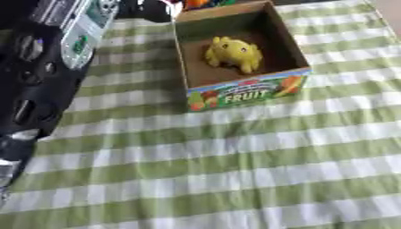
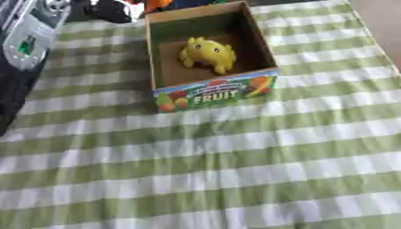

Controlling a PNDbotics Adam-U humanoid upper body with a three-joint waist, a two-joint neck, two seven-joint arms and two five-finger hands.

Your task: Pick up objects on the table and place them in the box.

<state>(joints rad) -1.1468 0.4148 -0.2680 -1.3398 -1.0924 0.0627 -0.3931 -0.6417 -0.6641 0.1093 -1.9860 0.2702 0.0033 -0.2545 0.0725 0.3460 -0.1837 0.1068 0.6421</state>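
the tabletop [image 2: 235,179] is covered in a cloth of green and white checks, lying askew in both views; an open cardboard box [image 1: 294,51] stands directly on it toward the far side, its colourful front panel printed with fruit pictures and the word "fruit"; near the far edge, just beyond the box, small orange and dark things [image 2: 137,6] show, too blurred to tell.

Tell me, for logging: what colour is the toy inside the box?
Yellow toy, sitting in the box; clearest in the left eye view.
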